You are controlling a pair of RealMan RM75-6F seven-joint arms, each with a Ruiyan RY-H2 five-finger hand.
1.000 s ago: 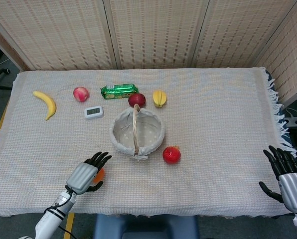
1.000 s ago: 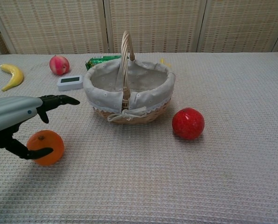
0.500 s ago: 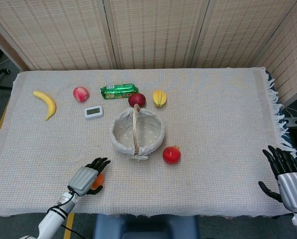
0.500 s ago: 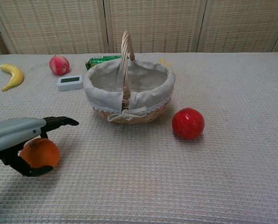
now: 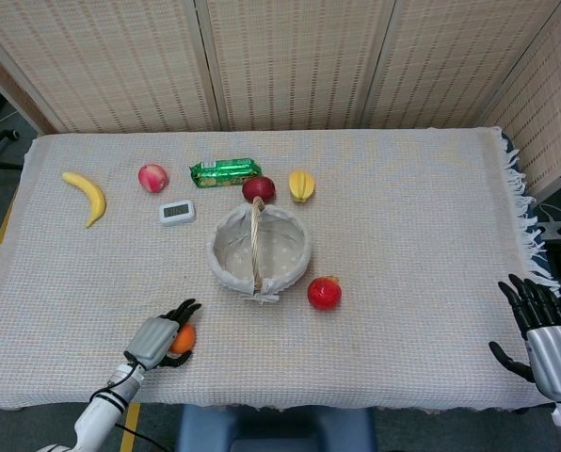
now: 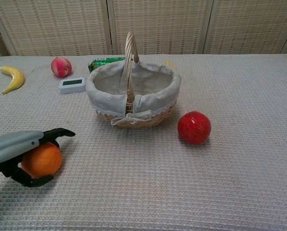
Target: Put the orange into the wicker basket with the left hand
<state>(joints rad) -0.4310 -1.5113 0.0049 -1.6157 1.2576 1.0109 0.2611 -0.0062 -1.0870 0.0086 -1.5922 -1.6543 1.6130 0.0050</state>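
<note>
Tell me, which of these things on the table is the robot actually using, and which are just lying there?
In use: orange, held by the left hand; wicker basket.

Lying about: banana, peach, green packet, small timer, red apple, yellow fruit, pomegranate. Right hand idle.

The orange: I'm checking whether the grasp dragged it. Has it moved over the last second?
Yes. In the chest view the orange, held by the left hand, has slid slightly left and toward the table's near edge, away from the wicker basket.
</note>
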